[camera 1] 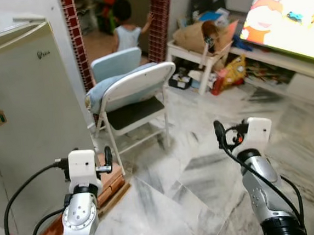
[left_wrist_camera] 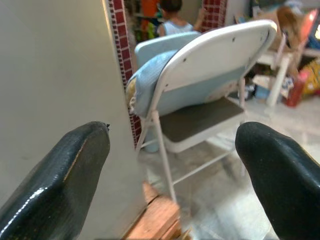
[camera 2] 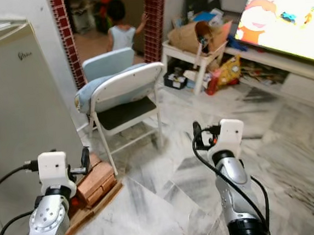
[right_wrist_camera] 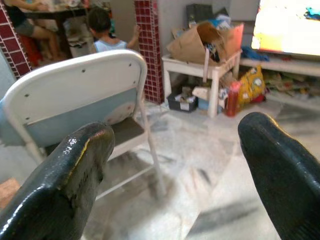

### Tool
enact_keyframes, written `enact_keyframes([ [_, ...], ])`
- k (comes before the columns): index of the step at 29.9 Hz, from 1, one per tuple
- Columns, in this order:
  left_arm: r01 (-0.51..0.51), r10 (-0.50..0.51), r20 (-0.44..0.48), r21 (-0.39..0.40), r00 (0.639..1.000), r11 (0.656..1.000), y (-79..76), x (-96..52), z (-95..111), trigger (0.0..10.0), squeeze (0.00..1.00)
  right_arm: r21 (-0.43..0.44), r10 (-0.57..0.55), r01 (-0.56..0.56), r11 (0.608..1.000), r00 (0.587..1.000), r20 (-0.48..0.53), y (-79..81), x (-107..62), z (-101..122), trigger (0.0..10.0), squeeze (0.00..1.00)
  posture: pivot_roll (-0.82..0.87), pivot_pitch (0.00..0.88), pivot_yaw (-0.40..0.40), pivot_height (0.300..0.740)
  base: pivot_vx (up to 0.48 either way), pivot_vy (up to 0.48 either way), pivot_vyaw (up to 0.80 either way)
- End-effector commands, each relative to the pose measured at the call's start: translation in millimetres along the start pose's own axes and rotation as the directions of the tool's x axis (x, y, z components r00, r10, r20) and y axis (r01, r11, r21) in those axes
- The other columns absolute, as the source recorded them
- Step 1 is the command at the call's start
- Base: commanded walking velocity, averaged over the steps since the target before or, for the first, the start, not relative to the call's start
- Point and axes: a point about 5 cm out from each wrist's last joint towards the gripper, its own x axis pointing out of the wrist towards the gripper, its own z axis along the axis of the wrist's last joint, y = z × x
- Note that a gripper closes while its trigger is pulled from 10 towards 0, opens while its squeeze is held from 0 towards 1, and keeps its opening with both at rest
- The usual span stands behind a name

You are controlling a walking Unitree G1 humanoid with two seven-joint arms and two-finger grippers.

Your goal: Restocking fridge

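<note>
I see the fridge (camera 1: 25,123) at my left, door shut, standing on a wooden pallet (camera 1: 105,190). My left gripper (left_wrist_camera: 172,175) hangs just beside it, fingers spread wide, nothing between them. My right gripper (right_wrist_camera: 175,170) is equally wide and bare over the marble floor (camera 1: 179,187). 2 folding chairs stand ahead

You're facing a grey-veined marble floor (camera 1: 168,188) with a white folding chair (camera 1: 135,92) ahead, a red-tiled doorway pillar (camera 1: 159,18) behind it, a cluttered white side table (camera 1: 195,56), and a bright screen (camera 1: 288,12).
</note>
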Motion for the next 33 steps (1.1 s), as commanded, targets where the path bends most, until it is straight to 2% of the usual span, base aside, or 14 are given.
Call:
enact_keyframes([
  [1, 0.044, -0.044, 0.04, -0.005, 0.998, 0.999, -6.4, 1.6, 8.0, 10.0, 0.0, -0.017, -0.023, 0.023, 1.0, 1.0, 0.01, -6.9, -0.9, 3.7, 10.0, 0.0, 0.08, 0.0, -0.054, 0.74, 0.0, 0.0, -0.8],
  [8, 0.094, -0.093, 0.05, -0.004, 0.994, 0.996, -10.7, 3.3, 10.7, 10.0, 0.0, -0.019, -0.03, 0.03, 0.999, 1.0, 0.007, -7.8, -2.3, 2.7, 10.0, 0.0, 0.07, 0.0, -0.051, 0.74, 0.0, 0.0, -0.8],
  [13, 0.104, -0.104, 0.046, -0.014, 0.994, 0.994, -12.7, 2.4, 10.0, 10.0, 0.0, -0.022, -0.038, 0.038, 0.999, 0.999, 0.009, -10.5, -2.9, 2.8, 10.0, 0.0, 0.07, 0.0, -0.05, 0.74, 0.0, -0.422, -0.8],
  [17, 0.097, -0.096, 0.047, -0.009, 0.994, 0.995, -11.7, 2.1, 9.8, 10.0, 0.0, -0.038, -0.051, 0.052, 0.998, 0.999, 0.019, -13.1, -5.0, 4.2, 10.0, 0.0, 0.07, 0.0, -0.05, 0.74, 0.0, -0.458, -0.8],
  [23, 0.046, -0.045, 0.025, -0.005, 0.999, 0.999, -2.8, 0.5, 3.7, 10.0, 0.0, -0.073, -0.054, 0.056, 0.996, 0.998, 0.021, -16.9, -16.4, 3.5, 10.0, 0.0, 0.06, 0.0, -0.047, 0.74, 0.0, 0.0, -0.8],
  [33, 0.016, -0.016, 0.003, -0.031, 1.0, 0.999, -1.7, -3.1, -2.4, 10.0, 0.0, -0.072, -0.055, 0.054, 0.996, 0.998, -0.012, -13.6, -31.9, -7.0, 10.0, 0.0, 0.05, 0.0, -0.034, 0.74, 0.0, 0.0, -0.78],
])
